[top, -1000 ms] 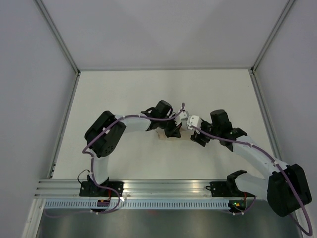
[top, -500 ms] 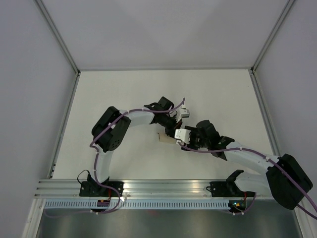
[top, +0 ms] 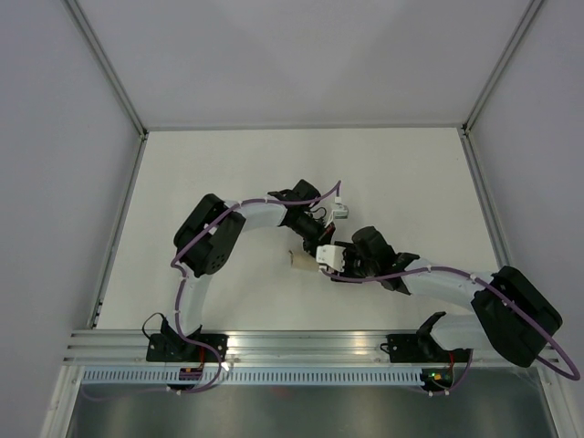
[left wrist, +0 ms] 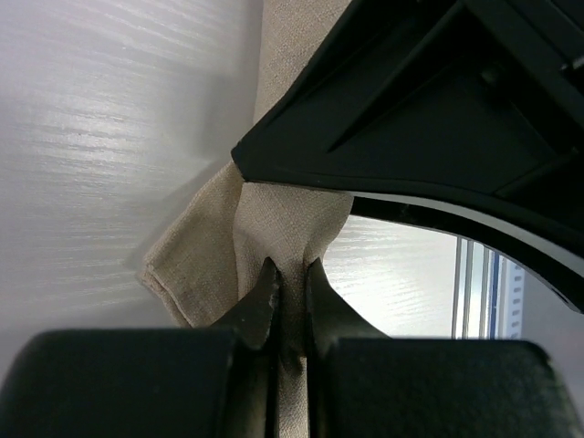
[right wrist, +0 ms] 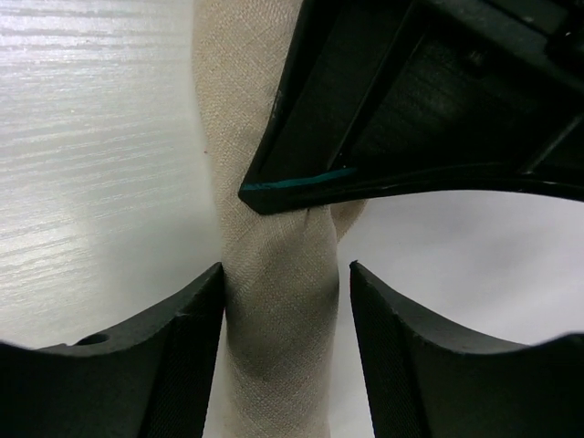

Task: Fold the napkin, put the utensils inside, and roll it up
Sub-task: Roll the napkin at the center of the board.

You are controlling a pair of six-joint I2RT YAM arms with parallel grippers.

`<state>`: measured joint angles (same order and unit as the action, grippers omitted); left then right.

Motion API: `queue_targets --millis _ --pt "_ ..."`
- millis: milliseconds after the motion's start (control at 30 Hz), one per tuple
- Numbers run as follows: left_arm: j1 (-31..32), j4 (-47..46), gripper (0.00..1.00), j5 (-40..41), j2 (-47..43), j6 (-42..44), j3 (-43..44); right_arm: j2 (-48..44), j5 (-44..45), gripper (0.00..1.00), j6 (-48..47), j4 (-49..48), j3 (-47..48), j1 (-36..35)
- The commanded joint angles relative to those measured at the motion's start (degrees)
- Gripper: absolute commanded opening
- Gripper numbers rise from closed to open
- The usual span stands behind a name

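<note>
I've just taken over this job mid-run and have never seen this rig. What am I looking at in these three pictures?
Two robot arms are bolted at the near edge of a white table. One picture looks down from above and behind them. The other two come from a camera on each wrist. On the table lies a beige-tan cloth napkin, gathered into a narrow roll. The left gripper is pinched shut on its cloth. The right gripper stands open astride the roll, not yet gripping. No fork shows in any view.

Left pincer pinched tight; right pincer gapes (both crowded close).
</note>
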<state>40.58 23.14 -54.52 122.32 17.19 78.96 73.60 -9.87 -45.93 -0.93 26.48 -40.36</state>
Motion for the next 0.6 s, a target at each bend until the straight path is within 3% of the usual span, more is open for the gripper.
queue_targets --millis 0,67,100,233,567 --pt "0.38 7.36 0.06 5.30 4.33 -0.05 -1.70 0.93 1.17 0.61 -0.47 -2.24 -0.55 -0.34" --pt "0.29 7.36 0.13 5.56 4.15 0.04 -1.44 1.28 1.34 0.56 -0.47 -1.97 -0.55 -0.51" --pt "0.29 7.19 0.16 6.52 3.98 -0.05 -1.44 1.37 1.43 0.44 -0.39 -1.62 -0.55 -0.51" --pt "-0.41 3.16 0.41 7.94 1.00 -2.94 -2.49 1.10 1.34 0.25 -0.30 -0.13 -0.47 -0.42" --pt "-3.75 -15.91 0.52 16.80 -11.39 -11.12 -10.47 2.07 -0.76 0.13 -0.39 6.55 1.64 -0.25"
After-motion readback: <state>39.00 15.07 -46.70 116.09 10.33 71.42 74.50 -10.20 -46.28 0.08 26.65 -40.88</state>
